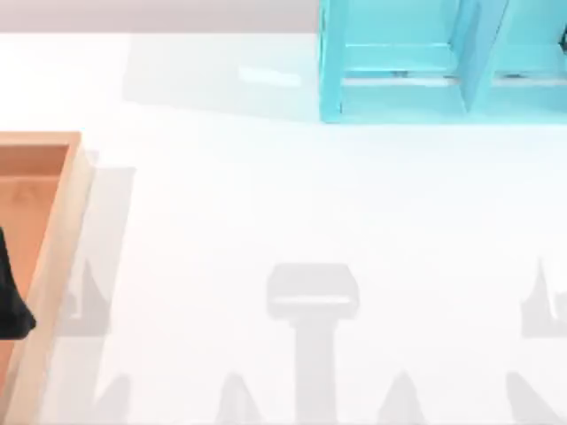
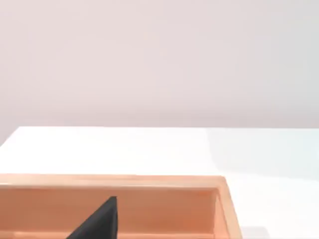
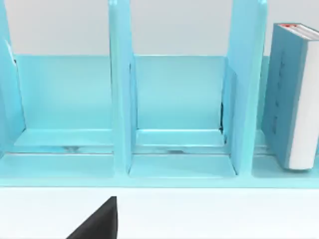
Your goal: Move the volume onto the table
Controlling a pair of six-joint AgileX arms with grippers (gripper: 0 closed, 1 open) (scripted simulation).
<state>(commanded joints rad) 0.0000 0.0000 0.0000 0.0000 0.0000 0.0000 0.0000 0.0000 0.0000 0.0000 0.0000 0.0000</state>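
Observation:
The volume (image 3: 290, 94) is a teal-blue book with white page edges and a red mark at its top corner. It stands upright in an end bay of the light-blue shelf unit (image 3: 174, 94). A dark part of my right gripper (image 3: 99, 224) shows over the white table (image 3: 209, 214), in front of the shelf and well short of the volume. My left gripper (image 1: 12, 301) is a dark shape over the wooden tray (image 1: 53, 239) at the table's left edge, and the left gripper (image 2: 99, 223) also shows against the tray's inner wall.
The shelf unit (image 1: 399, 88) stands at the back right of the table (image 1: 266, 204), with upright dividers between its bays. The orange-brown tray (image 2: 149, 181) has a raised rim and sits at the left. White surface stretches between tray and shelf.

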